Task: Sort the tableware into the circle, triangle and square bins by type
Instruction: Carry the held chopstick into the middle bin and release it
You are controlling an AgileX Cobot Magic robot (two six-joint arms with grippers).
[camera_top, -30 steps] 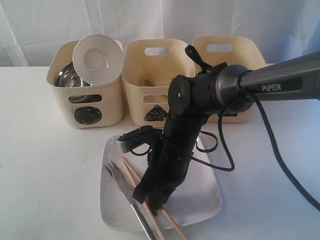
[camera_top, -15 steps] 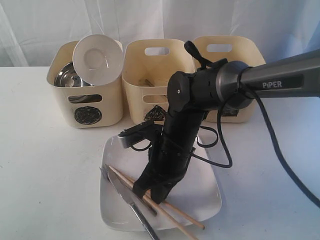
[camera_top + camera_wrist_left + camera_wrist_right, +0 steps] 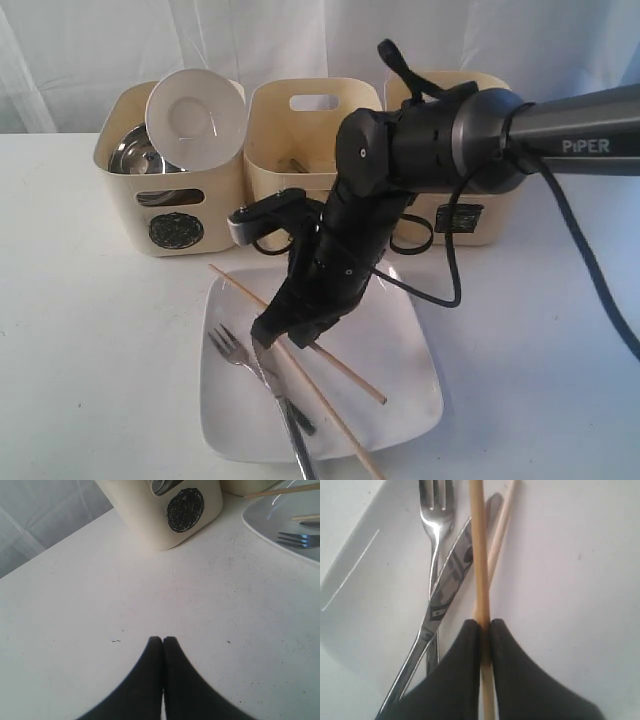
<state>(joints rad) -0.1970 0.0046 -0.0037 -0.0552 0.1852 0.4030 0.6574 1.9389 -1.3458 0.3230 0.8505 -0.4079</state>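
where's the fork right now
In the exterior view the fork lies on the left side of the white square plate, just left of the knife.

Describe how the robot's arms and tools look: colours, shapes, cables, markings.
The right arm is a grey metallic tube lettered PIPER in white, with black rounded joints and loose black cables. A small grey-cased camera sits at its wrist. The right tool and left tool have matte black, tapering fingers.
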